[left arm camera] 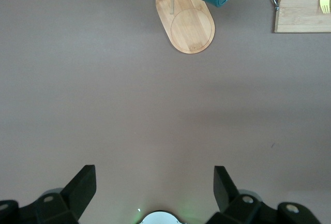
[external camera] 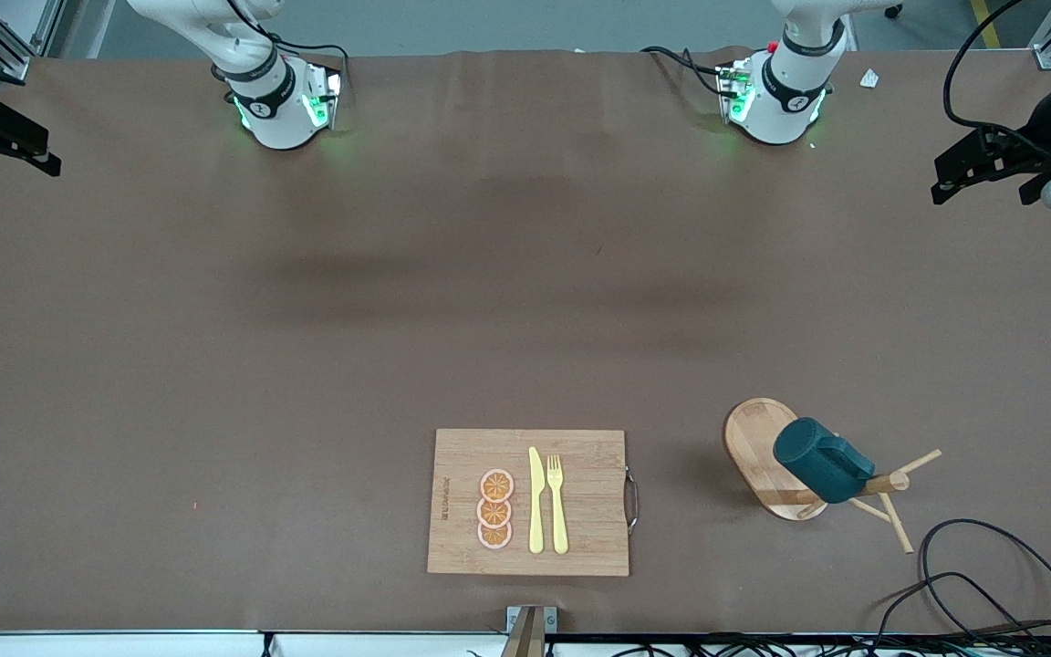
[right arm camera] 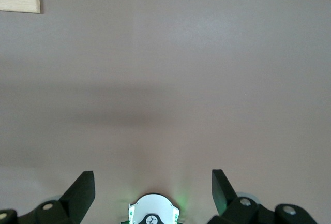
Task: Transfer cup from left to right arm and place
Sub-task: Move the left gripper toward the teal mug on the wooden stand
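I am looking at a table (external camera: 306, 365) covered in brown sheeting. A bamboo cutting board (external camera: 580, 456) is lying near the front edge, mid-table. A wooden mug stand (external camera: 754, 438) is sitting beside it toward the left arm's end. A black cable (external camera: 991, 584) is looping onto the table near that stand. Both arm bases are resting along the edge farthest from the front camera.

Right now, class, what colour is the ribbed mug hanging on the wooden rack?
Dark teal mug, clearest in the front view.

Dark teal cup (external camera: 823, 471), tilted on a wooden peg stand (external camera: 763, 447), toward the left arm's end.
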Controlling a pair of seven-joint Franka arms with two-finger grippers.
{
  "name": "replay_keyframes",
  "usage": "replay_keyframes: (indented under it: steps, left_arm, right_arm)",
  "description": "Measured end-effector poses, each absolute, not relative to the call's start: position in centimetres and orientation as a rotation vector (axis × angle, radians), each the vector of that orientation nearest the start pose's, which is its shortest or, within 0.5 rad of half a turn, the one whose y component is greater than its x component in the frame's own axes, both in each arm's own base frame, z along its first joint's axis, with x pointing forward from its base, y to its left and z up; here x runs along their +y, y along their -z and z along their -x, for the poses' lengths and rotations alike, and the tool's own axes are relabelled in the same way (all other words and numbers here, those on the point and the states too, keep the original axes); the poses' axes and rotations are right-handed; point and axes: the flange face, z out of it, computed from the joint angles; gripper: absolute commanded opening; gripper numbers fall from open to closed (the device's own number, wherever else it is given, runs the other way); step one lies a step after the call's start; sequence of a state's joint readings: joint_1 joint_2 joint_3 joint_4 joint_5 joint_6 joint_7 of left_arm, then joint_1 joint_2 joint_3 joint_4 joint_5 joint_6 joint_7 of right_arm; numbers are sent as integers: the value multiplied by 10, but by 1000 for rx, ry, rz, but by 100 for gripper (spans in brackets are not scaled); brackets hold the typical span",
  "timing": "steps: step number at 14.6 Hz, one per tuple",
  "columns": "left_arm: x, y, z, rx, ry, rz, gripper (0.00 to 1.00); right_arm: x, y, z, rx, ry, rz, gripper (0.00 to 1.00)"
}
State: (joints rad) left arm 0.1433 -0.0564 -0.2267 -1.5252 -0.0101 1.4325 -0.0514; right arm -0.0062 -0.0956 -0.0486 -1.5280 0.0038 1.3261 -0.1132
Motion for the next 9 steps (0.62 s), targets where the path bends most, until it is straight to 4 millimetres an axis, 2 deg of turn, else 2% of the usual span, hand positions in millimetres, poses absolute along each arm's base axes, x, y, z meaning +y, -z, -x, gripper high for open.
replay_keyframes:
  steps: [4,6,9]
  left_arm:
    - [-48,-663,-521,49,-59,3136,100]
    - [-42,-663,-521,29,-59,3136,100]
    - [-9,-660,-531,-64,-54,3142,100]
  right_arm:
    - [-28,-674,-496,-93,-165,3119,100]
    - [-28,-674,-496,-93,-165,3119,100]
    - [-28,-674,-496,-93,-166,3118,100]
